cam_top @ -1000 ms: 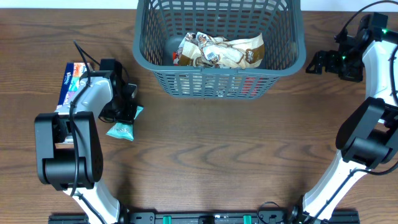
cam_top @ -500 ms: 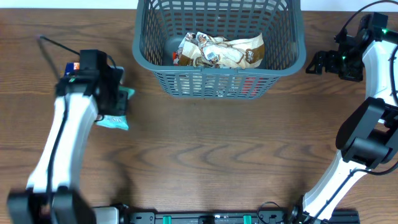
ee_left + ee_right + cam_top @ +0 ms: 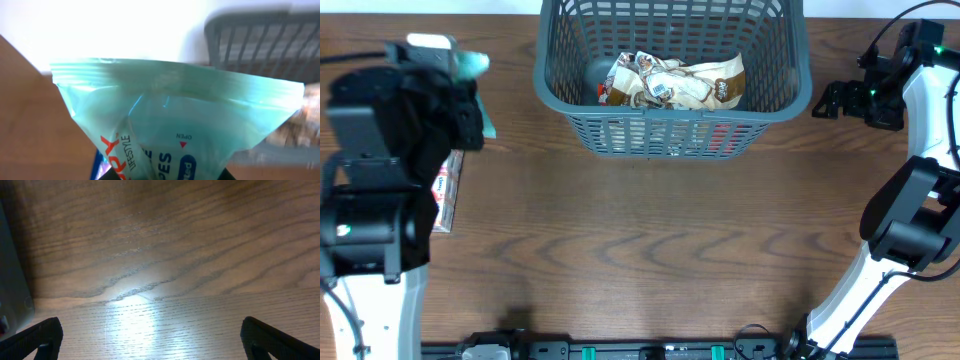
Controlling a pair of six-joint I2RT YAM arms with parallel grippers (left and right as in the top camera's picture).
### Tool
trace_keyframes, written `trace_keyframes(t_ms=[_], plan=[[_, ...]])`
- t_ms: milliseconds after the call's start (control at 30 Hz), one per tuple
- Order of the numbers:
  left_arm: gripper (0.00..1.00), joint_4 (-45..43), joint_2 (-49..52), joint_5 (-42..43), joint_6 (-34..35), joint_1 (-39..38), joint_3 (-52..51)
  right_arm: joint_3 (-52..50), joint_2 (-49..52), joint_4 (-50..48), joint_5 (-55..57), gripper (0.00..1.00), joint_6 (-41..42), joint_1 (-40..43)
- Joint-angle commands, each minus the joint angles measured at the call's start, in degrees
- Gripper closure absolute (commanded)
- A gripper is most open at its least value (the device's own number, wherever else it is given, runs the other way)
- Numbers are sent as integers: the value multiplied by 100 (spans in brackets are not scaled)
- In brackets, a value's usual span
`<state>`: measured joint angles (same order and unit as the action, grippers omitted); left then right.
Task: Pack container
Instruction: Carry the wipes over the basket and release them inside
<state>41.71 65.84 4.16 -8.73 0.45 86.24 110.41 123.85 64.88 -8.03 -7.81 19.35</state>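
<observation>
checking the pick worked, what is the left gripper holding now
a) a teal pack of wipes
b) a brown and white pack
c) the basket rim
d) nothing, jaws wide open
a: the left gripper is shut on the teal pack of wipes, which fills the left wrist view, left of the container.

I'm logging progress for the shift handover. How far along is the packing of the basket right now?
Done: several snack packs lie in the container. In hand: the left gripper is shut on a teal pouch, raised left of the container. Left: that pouch must go in, and another pack lies on the table at the left. The right gripper is open, empty.
</observation>
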Motion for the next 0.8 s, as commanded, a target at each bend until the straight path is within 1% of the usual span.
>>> trace_keyframes(t_ms=[0,67,200,333,400,600,767], plan=[[94,-170,348,-4,109,-289,647,-39,13,-4,13,1,-61,-26],[94,-267,605,-4,44,-496,981,-39,13,-2,11,1,-61,-26],[94,-295,1480,-2,-72,-1056,1908,-39,13,17,13,1,-63,-26],[94,-262,2352,278,-555,-1644,2649,-39,13,24,13,1,-63,-26],[94,-269,2778,599,-1034,-1963,2931,-39,13,24,13,1,-63,-26],[94,-293,3729,501,-2546,-2721,3139,-39,13,42,11,1,-63,-26],[94,37,4422,367,-3119,-2837,3136,-39,13,79,11,1,-103,-26]])
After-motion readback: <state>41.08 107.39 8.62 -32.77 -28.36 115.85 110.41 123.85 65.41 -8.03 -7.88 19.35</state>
